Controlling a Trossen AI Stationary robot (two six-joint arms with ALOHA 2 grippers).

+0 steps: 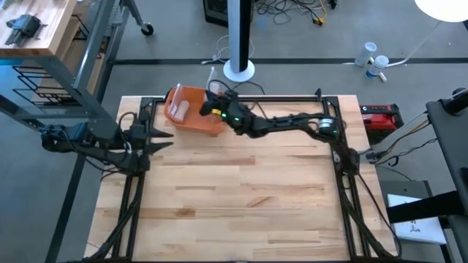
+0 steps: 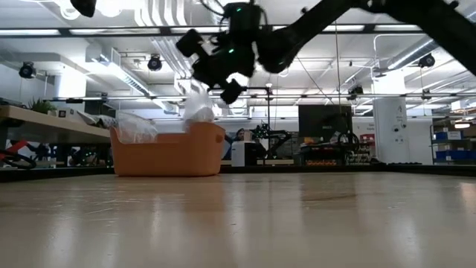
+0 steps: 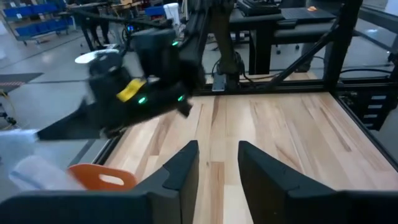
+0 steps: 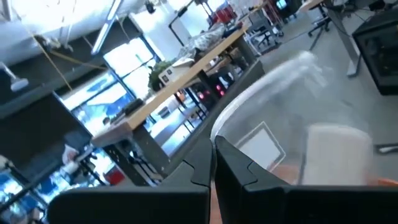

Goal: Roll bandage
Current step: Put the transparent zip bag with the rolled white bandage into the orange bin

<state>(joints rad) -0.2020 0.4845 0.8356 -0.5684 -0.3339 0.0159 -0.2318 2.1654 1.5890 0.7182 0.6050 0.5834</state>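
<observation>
The bandage [image 4: 333, 152] is a pale roll inside a clear bag [image 2: 198, 104], and we hold that bag just above the orange bin [image 1: 191, 111] at the table's far edge, left of the middle. In the low view it hangs from our right gripper [image 1: 207, 107] right over the bin's right end, clear of the rim as far as we can tell. More clear bags [image 2: 135, 126] poke up from the bin's left end.

By our judgement the task has barely begun. We have only picked a bag out of the bin. The roll is not yet out of its wrapper, nothing lies on the table [image 1: 241, 197], and all the unpacking and rolling is left.

In the right wrist view the roll looks like a short cylinder standing roughly upright in the bag, long axis running up and down. The bag blurs it, so we cannot tell which end is which.

Our right gripper's jaws are pressed together on the bag's upper edge, with almost no gap between them. Our left gripper [image 3: 217, 171] waits low near the table's left edge, towards the far corner, jaws spread and holding nothing, pointing across the table toward the right arm.
</observation>
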